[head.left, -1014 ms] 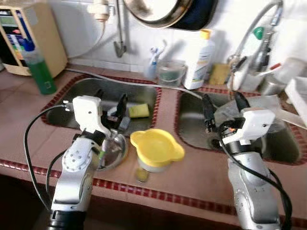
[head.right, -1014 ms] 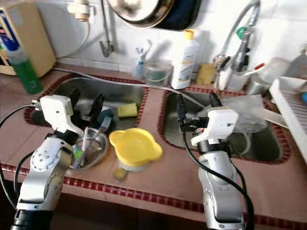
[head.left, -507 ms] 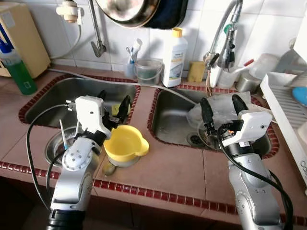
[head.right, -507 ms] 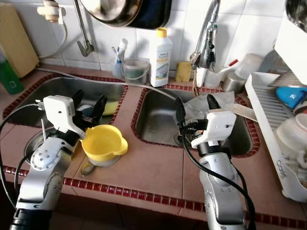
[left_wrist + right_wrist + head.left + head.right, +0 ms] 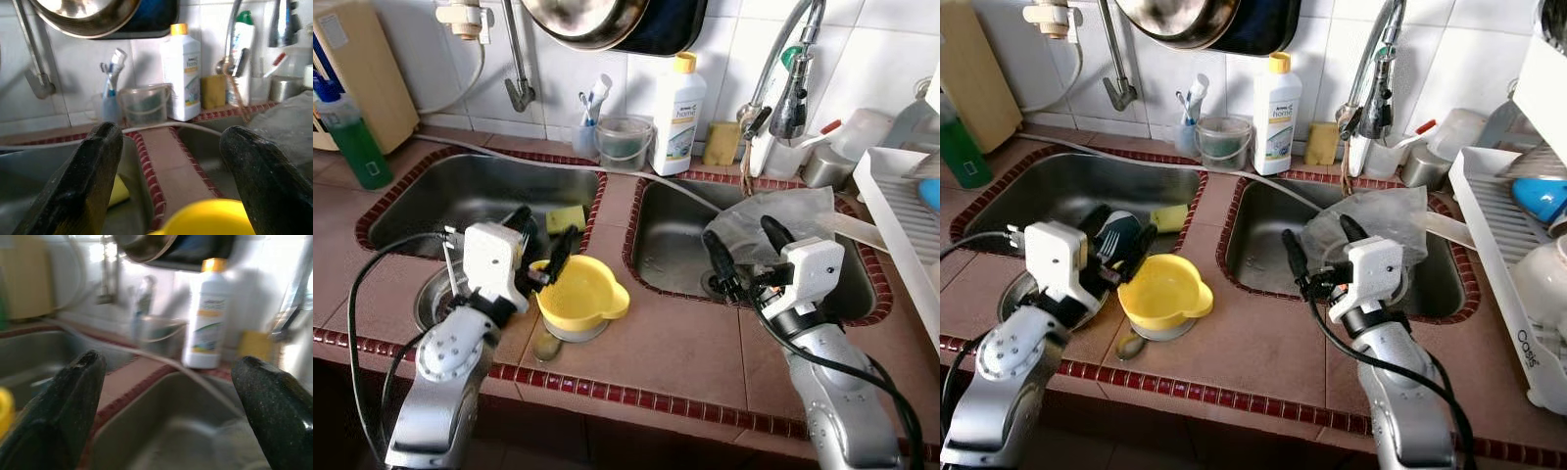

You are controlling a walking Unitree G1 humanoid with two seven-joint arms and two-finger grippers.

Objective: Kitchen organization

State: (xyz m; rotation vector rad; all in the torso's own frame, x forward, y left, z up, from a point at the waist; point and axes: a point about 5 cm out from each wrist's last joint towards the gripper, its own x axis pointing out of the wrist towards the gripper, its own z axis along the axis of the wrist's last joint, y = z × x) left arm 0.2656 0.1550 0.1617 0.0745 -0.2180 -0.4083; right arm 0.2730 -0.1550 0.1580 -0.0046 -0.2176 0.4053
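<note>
Between twin sinks, on tiled surface point(image 5: 675, 343): yellow jug point(image 5: 579, 296), probably light rigid plastic; grip rim. Left pincer point(image 5: 540, 247) wide open, empty, beside it. Right pincer point(image 5: 744, 247) open, empty, over right sink point(image 5: 658, 257).

Right wrist view blurred, pan point(image 5: 597, 18) cut off at top, dish rack point(image 5: 1503, 245) cut by edge

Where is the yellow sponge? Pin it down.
The yellow sponge lies in the left sink, at its right side, just beyond the left tool and the yellow cup.
</note>
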